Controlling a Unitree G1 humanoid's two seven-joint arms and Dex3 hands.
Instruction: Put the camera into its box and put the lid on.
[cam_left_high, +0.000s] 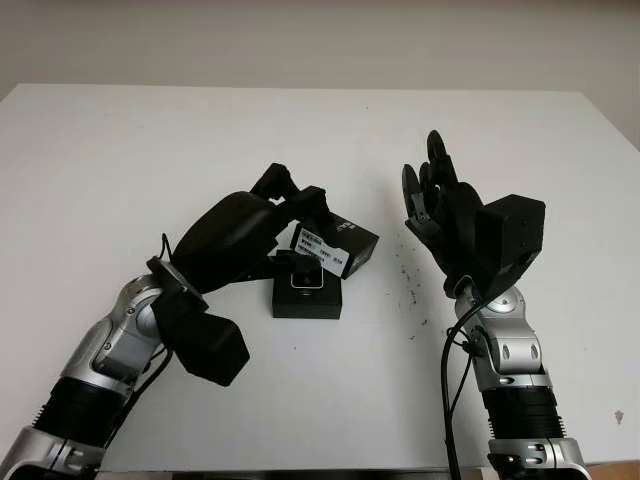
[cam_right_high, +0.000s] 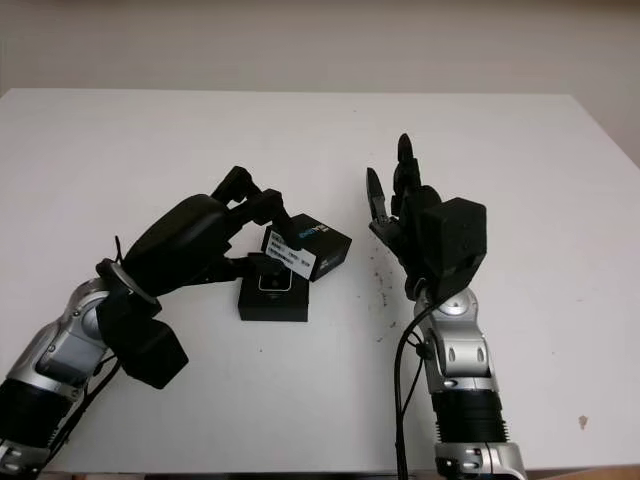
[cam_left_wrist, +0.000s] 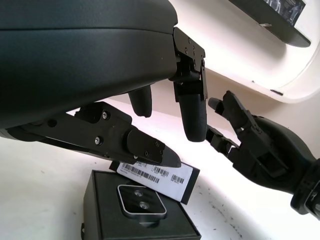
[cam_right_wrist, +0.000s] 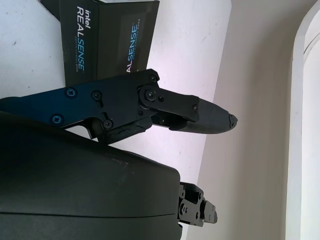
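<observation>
Black box (cam_left_high: 307, 296) on the white table (cam_left_high: 120, 160), one camera (cam_left_high: 306, 279) seated inside it.
One lid (cam_left_high: 335, 245), labelled, is tilted over the box's far edge, the left hand (cam_left_high: 290, 205) empty above it. The right hand (cam_left_high: 432, 195) is raised to the right of the box, open and holding nothing.
</observation>
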